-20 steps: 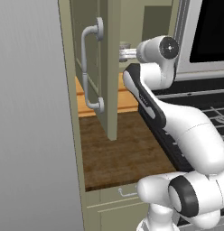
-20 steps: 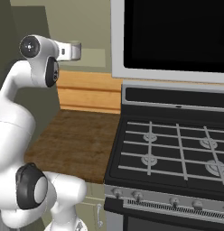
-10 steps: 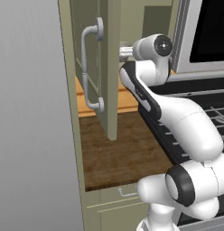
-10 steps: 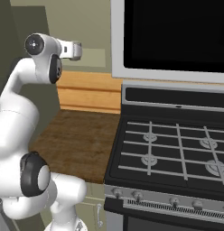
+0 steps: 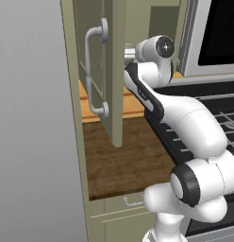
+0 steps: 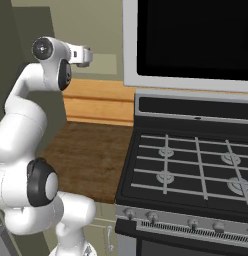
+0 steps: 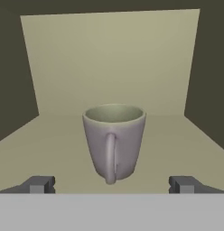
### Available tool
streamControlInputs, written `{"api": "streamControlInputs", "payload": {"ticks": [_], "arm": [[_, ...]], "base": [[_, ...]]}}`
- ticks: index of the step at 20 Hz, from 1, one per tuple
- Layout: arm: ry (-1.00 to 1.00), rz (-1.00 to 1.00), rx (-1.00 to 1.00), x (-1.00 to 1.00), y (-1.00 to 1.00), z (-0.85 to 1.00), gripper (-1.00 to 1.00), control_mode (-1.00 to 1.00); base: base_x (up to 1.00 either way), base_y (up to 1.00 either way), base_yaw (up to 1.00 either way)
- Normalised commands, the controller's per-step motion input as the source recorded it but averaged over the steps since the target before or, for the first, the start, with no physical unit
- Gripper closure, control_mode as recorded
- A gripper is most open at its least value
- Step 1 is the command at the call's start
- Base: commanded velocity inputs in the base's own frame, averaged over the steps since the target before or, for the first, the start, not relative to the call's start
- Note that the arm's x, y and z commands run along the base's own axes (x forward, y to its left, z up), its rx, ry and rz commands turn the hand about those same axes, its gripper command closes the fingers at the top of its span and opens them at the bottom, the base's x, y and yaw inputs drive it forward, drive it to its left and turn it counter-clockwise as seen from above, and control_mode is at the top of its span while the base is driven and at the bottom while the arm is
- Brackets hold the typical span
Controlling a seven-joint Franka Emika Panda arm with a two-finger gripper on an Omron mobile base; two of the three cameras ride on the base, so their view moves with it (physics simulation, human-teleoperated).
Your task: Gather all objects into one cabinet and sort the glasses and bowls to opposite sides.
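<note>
A pale grey-mauve mug with its handle facing me stands upright on the shelf of a sage-green cabinet. My gripper is open just in front of it, one fingertip on each side, touching nothing. In the left base view the cabinet door with its curved grey bar handle stands open, and my hand reaches in behind it. The right base view shows the hand high against the green wall. The glasses and bowls are out of view.
Below the cabinet lies a wooden counter with a wood backsplash. To its right is a black gas stove with a dark microwave above. A tall grey panel closes off the left.
The arm's upper joints have shifted slightly while the hand has moved further into the cabinet toward the mug. The jaws are as wide as before.
</note>
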Motion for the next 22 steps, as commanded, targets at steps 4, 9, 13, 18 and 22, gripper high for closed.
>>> {"api": "streamControlInputs", "payload": {"ticks": [4, 9, 13, 18, 22], "arm": [[0.0, 0.0, 0.0, 0.21, 0.0, -0.14, -1.0, -1.0], [0.0, 0.0, 0.0, 0.19, 0.0, -0.04, -1.0, -1.0], [0.0, 0.0, 0.0, 0.2, 0.0, 0.0, -1.0, -1.0], [0.0, 0.0, 0.0, 0.2, 0.0, 0.0, -1.0, -1.0], [0.0, 0.0, 0.0, 0.21, 0.0, 0.0, -1.0, -1.0]], "base": [[0.0, 0.0, 0.0], [0.0, 0.0, 0.0], [0.0, 0.0, 0.0], [0.0, 0.0, 0.0], [0.0, 0.0, 0.0]]}}
